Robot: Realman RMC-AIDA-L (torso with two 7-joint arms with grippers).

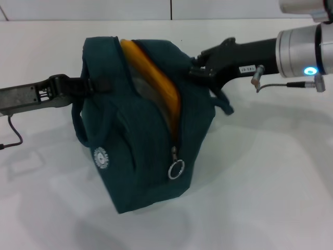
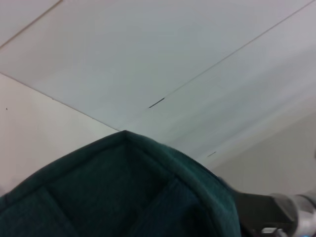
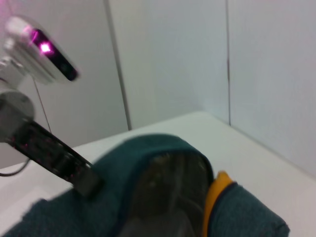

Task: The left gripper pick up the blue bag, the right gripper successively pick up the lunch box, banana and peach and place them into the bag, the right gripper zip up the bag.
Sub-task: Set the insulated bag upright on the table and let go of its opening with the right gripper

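The blue bag [image 1: 145, 156] stands on the white table, a dark teal bag with orange lining [image 1: 161, 86] showing along its gaping top. Its zipper is shut only at the near end, where a ring pull [image 1: 176, 169] hangs. My left gripper [image 1: 96, 85] reaches in from the left and is shut on the bag's top edge. At the bag's far right corner, my right gripper [image 1: 193, 70] presses against the fabric, its fingertips hidden. The right wrist view looks into the bag [image 3: 148, 163] at a greyish surface [image 3: 168, 192]. Lunch box, banana and peach are out of view.
The white table [image 1: 270, 172] runs around the bag, with pale wall panels behind it. A cable [image 1: 13, 138] trails from the left arm over the table. A side strap [image 1: 226, 107] of the bag hangs under the right gripper.
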